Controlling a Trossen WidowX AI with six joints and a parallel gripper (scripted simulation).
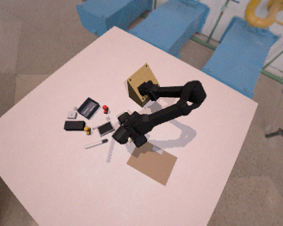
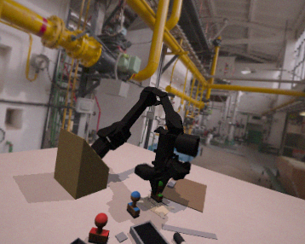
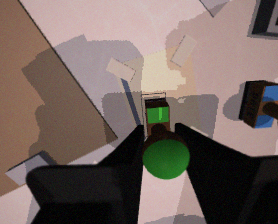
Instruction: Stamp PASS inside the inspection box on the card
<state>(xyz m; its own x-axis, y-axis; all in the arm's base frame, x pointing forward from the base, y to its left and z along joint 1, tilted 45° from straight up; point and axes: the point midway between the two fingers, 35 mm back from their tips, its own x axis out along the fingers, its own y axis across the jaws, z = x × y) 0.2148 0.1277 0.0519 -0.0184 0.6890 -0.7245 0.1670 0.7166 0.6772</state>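
Observation:
My gripper (image 2: 157, 188) (image 3: 159, 128) points down, shut on the green-knobbed stamp (image 2: 160, 184) (image 3: 166, 159), whose dark base has a green label. The stamp is upright over the pale card (image 2: 161, 211) (image 3: 161, 75). Its base lies over the thin outline of the inspection box (image 3: 154, 93), whose far edge shows just beyond it. Whether the base touches the card cannot be told, and the card under it is hidden. The ink pad (image 1: 106, 128) (image 2: 148, 235) is off to the side, with a dark face and pale rim.
The blue stamp (image 2: 134, 206) (image 3: 265, 106) stands near the card. Red (image 1: 105, 108) (image 2: 100, 231) and yellow (image 1: 87, 129) stamps, an open tray (image 1: 88, 108) and a marker (image 1: 96, 144) are farther off. A brown board (image 1: 152, 163) (image 3: 17, 100) and a wedge block (image 1: 142, 80) (image 2: 77, 166) flank the arm.

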